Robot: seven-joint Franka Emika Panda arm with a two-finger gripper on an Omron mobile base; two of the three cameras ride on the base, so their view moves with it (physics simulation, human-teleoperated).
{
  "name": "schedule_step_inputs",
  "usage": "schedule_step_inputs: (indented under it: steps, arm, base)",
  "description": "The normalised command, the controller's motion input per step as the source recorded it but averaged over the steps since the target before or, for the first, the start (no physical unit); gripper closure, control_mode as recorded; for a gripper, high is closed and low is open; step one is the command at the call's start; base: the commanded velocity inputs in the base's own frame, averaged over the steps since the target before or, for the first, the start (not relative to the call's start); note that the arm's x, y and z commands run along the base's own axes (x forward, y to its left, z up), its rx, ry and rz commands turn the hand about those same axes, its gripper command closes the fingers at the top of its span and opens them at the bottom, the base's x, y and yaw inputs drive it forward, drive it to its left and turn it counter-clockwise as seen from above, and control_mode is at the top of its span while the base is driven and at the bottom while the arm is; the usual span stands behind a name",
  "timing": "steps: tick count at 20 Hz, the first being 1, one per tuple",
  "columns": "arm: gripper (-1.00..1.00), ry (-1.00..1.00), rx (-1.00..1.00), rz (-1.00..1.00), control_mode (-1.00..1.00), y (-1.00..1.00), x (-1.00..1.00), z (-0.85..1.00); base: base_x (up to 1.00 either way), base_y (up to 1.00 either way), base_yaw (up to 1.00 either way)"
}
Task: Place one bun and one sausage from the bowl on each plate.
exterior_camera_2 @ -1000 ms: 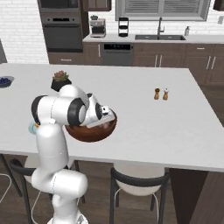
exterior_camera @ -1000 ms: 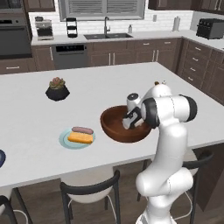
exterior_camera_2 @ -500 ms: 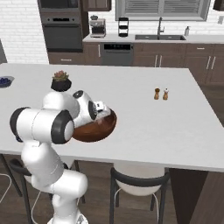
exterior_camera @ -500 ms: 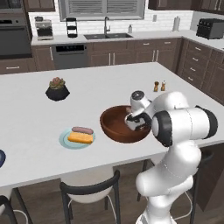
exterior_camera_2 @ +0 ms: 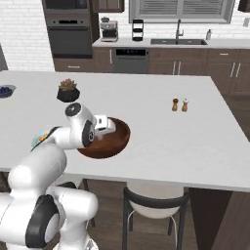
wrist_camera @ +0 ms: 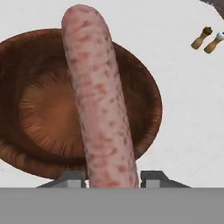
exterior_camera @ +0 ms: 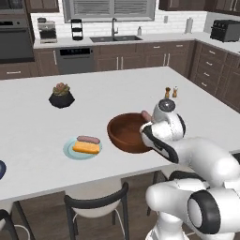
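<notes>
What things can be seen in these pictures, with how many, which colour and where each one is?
sausage: one, pinkish-brown, held in the gripper above the bowl; a second lies on the teal plate.
bun: one, golden-orange, on the teal plate beside the sausage.
bowl: one, dark reddish-brown wood, near the front edge of the island, looks empty.
teal plate: one, pale teal, left of the bowl in the left base view.
plant pot: one, black, with a plant, further back on the island.
shakers: two, brown, standing together on the island.
berry bowl: one, grey with blue berries, at the island's far left in the right base view.
gripper: one, shut on the sausage.
</notes>
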Motion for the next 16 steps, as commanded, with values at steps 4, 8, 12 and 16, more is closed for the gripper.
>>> schedule_step_inputs:
  steps: [4,8,12,16]
  arm:
    - [1.0,0.13,0.24,0.0,-1.0,0.0,-1.0,0.94]
    - [1.0,0.05,0.04,0.0,1.0,0.0,-0.25,0.22]
    - [1.0,0.0,0.0,0.0,1.0,0.0,0.0,0.0]
    - [1.0,0.0,0.0,0.0,1.0,0.0,0.0,0.0]
  base:
    - [0.0,0.0,0.0]
    - [-0.53,0.38,0.0]
    - [-0.23,0.99,0.0]
    - [0.0,1.0,0.0]
